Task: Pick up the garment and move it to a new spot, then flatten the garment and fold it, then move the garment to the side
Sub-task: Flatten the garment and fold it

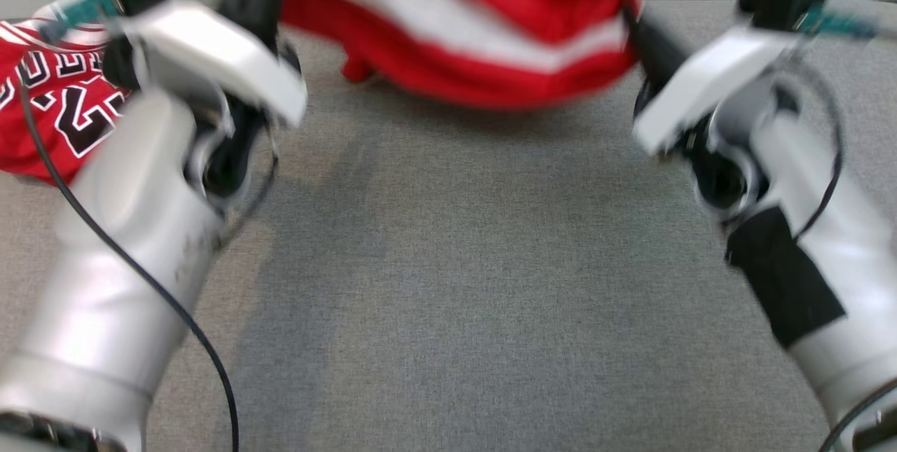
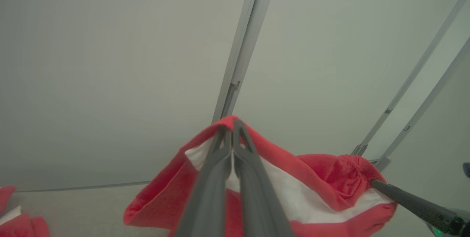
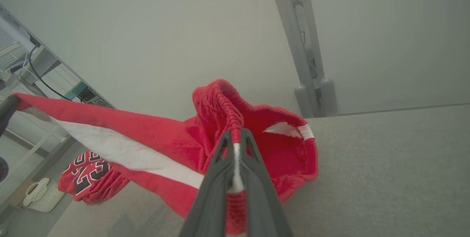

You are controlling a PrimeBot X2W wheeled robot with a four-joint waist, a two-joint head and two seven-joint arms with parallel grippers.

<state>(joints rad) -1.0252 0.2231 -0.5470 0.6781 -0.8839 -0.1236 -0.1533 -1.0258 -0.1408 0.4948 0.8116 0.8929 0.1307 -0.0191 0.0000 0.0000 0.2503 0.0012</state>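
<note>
The red, white-striped garment is being pinched at opposite edges by the left gripper and the right gripper, stretched between them above the grey table. Left of the right gripper, a jersey numbered 23 and a pale basket are being shown by the right wrist view.

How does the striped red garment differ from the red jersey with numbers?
The striped garment is held up between the left gripper and the right gripper; the jersey lies crumpled on the table. The garment has a white stripe; the jersey has black numbers. Both are red.
</note>
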